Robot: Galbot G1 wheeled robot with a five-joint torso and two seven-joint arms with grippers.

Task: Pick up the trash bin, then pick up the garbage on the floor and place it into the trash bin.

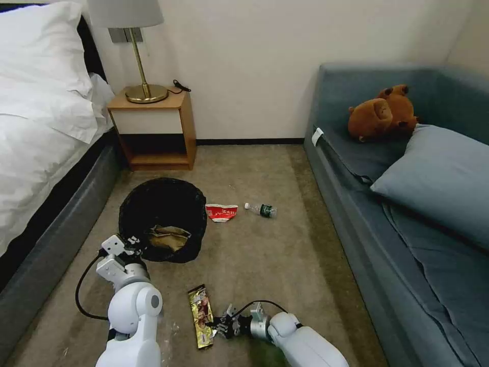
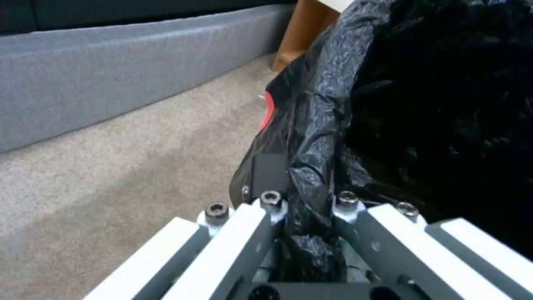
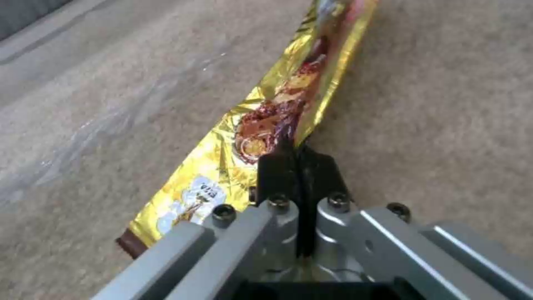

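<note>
The trash bin [image 1: 163,211], lined with a crinkled black bag [image 2: 433,104], is tipped toward me on the carpet. A crumpled tan paper bag [image 1: 169,237] lies inside it. My left gripper [image 1: 133,243] [image 2: 305,183] is shut on the bin's near rim, pinching the bag. Low in the head view, my right gripper [image 1: 220,326] [image 3: 298,156] is shut on the right edge of the long gold snack wrapper [image 1: 201,316] [image 3: 266,125], which lies flat on the carpet. A crushed red-and-white cup [image 1: 221,212] and a small clear bottle [image 1: 261,209] lie right of the bin.
A bed [image 1: 35,153] runs along the left and a blue sofa [image 1: 407,204] with plush toys [image 1: 382,114] along the right. A wooden nightstand [image 1: 153,130] with a lamp stands behind the bin. A clear plastic film [image 3: 83,141] lies beside the wrapper.
</note>
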